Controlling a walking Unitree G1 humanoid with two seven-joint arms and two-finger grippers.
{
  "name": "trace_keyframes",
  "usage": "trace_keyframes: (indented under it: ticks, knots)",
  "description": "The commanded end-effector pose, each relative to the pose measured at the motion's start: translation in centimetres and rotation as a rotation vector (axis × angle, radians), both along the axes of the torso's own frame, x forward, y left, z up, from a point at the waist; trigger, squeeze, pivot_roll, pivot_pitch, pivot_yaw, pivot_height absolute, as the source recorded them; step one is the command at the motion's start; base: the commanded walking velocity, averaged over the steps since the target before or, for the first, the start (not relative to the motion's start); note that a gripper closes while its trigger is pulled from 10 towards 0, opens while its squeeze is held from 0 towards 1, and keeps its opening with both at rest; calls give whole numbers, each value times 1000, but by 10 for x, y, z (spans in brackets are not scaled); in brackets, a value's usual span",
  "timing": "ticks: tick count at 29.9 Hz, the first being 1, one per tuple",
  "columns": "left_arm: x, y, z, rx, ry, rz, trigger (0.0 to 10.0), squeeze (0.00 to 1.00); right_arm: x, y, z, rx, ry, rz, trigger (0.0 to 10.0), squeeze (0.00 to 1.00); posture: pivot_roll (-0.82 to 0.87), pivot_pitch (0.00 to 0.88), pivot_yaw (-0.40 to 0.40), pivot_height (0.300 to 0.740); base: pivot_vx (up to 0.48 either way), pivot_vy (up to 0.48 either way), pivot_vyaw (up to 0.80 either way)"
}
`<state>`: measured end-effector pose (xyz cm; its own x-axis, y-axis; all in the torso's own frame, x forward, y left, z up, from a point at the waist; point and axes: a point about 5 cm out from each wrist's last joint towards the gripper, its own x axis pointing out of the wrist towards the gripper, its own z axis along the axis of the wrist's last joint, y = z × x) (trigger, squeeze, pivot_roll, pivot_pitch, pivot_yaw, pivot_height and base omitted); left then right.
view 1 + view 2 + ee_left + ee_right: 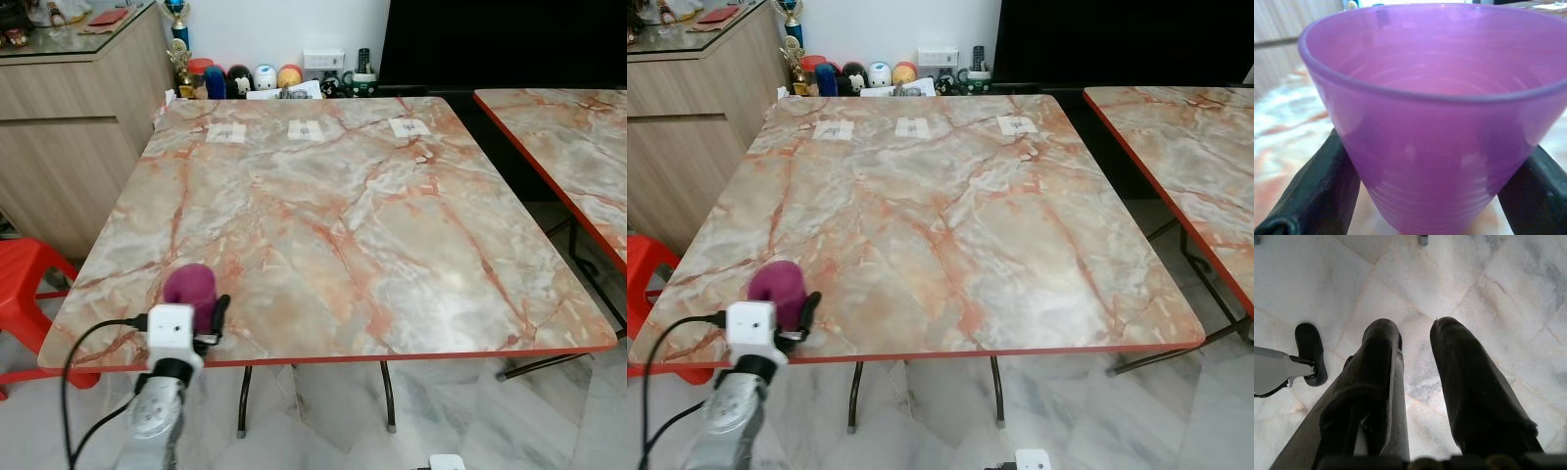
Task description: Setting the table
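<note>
Purple cup [1440,122] upright, left claw [201,318] gripping

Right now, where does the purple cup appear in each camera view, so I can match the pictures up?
Left eye view: purple cup at the table's near left corner, in the left gripper.
Right eye view: same corner, lower left of the picture.
Left wrist view: close up between the black fingers.
Right wrist view: floor tiles, no cup.
Shared landmark: marble table.
</note>
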<state>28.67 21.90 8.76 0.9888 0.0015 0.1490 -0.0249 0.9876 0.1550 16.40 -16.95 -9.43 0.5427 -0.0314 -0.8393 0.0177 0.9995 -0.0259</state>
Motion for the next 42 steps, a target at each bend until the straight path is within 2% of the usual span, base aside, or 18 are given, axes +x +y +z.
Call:
trace_keyframes:
  ticks: [1, 2, 3, 9, 12, 18, 22, 42]
  knots:
    - [-3, 4, 2, -8, -2, 2, 1647, 0, -5, -1, -2, -1, 14, -3, 10000, 0, 39, 62, -4, 740, 0, 0, 0]
    - [-4, 6, 3, 1, -2, -3, 4549, 0, -5, -1, -2, -2, 14, -3, 10000, 0, 40, 60, -4, 740, 0, 0, 0]
    - [-8, 8, 5, 26, -7, -10, 10000, 0, -5, -1, -2, -2, 15, -3, 10000, 0, 39, 56, -3, 740, 0, 0, 0]
    - [-23, 21, 6, 21, 20, -1, 10000, 0, -6, -3, -2, -4, 17, -11, 10000, 0, 49, 45, -4, 740, 0, 0, 0]
    - [-25, 22, 5, 12, 20, 5, 10000, 0, -7, -3, -3, -5, 18, -12, 10000, 0, 48, 40, -4, 740, 0, 0, 0]
    - [-21, 8, 4, 13, 45, -26, 10000, 0, -7, -3, -3, -3, 13, -15, 10000, 0, 40, 36, -1, 740, 0, 0, 0]
    - [-20, 6, 7, 4, 49, -31, 10000, 0, -7, -2, -2, -3, 11, -17, 10000, 0, 37, 48, -1, 740, 0, -413, 0]
    - [-19, 8, 9, -6, 59, -3, 10000, 0, -4, -1, -1, -9, 5, -15, 10000, 0, 43, 75, 3, 740, 0, -448, 96]
